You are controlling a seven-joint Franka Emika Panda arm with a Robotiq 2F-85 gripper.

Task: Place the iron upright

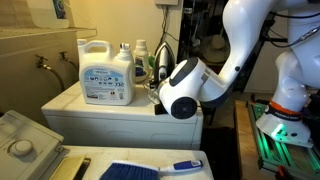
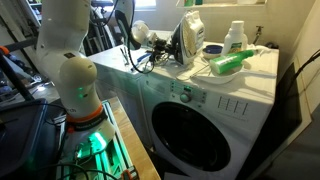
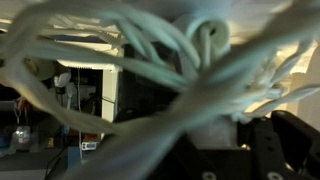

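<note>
White arm (image 2: 68, 55) fills the left of an exterior view. Its gripper cannot be made out clearly there, so I cannot tell whether the pincer is wide or closed. Next comes the looped cord (image 2: 146, 55) on top of the washing machine (image 2: 200, 105), and right of it the iron (image 2: 190, 42), which looks to be standing on its heel already (the wrist view shows only blurred cord strands close to the lens). The danger, as I judge it, lies in that cord. If it is caught on the gripper, a retreat could drag the iron over, towards the green bottle (image 2: 228, 63) lying just beside it or off the front edge.
</note>
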